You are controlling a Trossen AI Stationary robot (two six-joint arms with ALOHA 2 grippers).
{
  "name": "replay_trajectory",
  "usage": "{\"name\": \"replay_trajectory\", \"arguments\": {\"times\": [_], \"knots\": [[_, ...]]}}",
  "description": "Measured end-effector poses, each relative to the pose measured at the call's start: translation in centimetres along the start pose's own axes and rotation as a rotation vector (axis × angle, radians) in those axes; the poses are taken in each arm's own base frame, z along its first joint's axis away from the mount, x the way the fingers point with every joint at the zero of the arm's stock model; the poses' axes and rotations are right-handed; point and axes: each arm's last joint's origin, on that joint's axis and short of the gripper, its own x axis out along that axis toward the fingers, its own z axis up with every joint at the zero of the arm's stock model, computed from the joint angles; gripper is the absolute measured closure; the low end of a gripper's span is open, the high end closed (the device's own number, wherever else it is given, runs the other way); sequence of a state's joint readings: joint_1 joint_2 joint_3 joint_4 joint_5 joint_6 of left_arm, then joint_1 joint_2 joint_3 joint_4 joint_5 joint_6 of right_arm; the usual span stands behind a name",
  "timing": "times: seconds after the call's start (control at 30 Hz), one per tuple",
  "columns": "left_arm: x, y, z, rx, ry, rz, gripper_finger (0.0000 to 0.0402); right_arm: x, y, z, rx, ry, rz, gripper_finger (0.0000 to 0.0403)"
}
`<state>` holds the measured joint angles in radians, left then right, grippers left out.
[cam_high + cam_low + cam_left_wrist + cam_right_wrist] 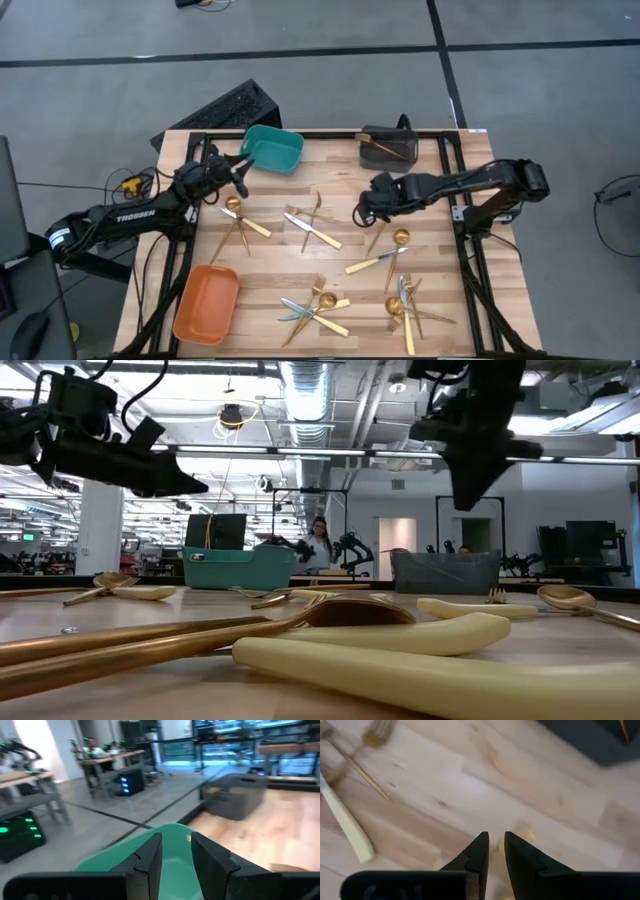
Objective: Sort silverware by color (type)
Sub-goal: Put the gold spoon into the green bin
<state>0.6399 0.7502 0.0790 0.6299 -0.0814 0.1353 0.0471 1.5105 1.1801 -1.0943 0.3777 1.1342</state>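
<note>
Looking down on the worktop (pixel 330 170), most of the silverware (pixel 318 306) is not yet sorted; it lies scattered across the middle and near half of the wood in loose little heaps. One gold piece (pixel 380 147) already sits in the dark grey bin (pixel 388 148) at the far edge; the teal bin (pixel 272 149) beside it and the orange bin (pixel 206 304) in the near left corner look empty from above. My left jaws (pixel 176 851) hang just at the near rim of the teal bin, a narrow gap between them and nothing in it. My right jaws (pixel 496 849) are above bare wood in front of the grey bin, also nearly closed, nothing held. So I reckon I'm between picks. Next I'd guess each arm needs to open up and drop onto a piece, like the knife (pixel 312 230) and fork (pixel 311 216) crossed mid-table. They're thin and flat, so probably fiddly.
</note>
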Motion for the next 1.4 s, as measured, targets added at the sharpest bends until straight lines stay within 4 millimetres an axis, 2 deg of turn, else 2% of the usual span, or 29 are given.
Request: {"name": "replay_trajectory", "arguments": {"times": [0.2,0.37,0.47,0.53,0.63,0.7,0.83,0.93,1.07,1.17,1.3,1.4], "knots": [[0.0,-0.1,0.1,-0.018,-0.015,-0.051,0.0308,-0.4,-0.6,-1.3,0.067,0.135,-0.058,0.0315],[0.3,-0.5,-0.4,-0.091,0.015,-0.149,0.0308,-0.4,-1.0,-2.6,0.045,0.141,-0.129,0.0315],[0.6,-0.6,-0.7,-0.066,0.033,-0.151,0.0308,0.7,-1.5,-3.4,-0.014,0.106,-0.177,0.0315],[0.7,-0.6,-0.9,-0.066,0.048,-0.162,0.0308,2.4,-2.2,-3.6,-0.040,0.117,-0.199,0.0315],[1.0,-0.9,-1.6,-0.095,0.097,-0.230,0.0308,5.2,-3.0,-3.2,-0.032,0.178,-0.129,0.0315],[1.1,-1.2,-2.0,-0.101,0.123,-0.281,0.0308,6.4,-3.5,-2.5,-0.002,0.235,-0.031,0.0315],[1.2,-1.5,-2.9,-0.090,0.177,-0.332,0.0308,6.6,-4.1,-0.8,0.043,0.241,0.100,0.0315],[1.2,-1.6,-3.7,-0.067,0.215,-0.344,0.0308,6.3,-5.0,-0.5,0.050,0.264,0.087,0.0314],[1.1,-1.8,-4.5,-0.126,0.296,-0.365,0.0308,6.4,-5.0,-1.1,0.095,0.280,0.061,0.0284],[1.1,-2.2,-5.0,-0.133,0.339,-0.390,0.0308,7.0,-3.9,-1.8,0.205,0.238,0.144,0.0243],[1.3,-2.9,-4.7,-0.121,0.296,-0.427,0.0308,6.8,-3.2,-2.7,0.370,0.250,0.159,0.0198],[1.3,-3.4,-4.1,-0.145,0.243,-0.454,0.0308,6.6,-3.4,-3.5,0.439,0.316,0.116,0.0189]]}}
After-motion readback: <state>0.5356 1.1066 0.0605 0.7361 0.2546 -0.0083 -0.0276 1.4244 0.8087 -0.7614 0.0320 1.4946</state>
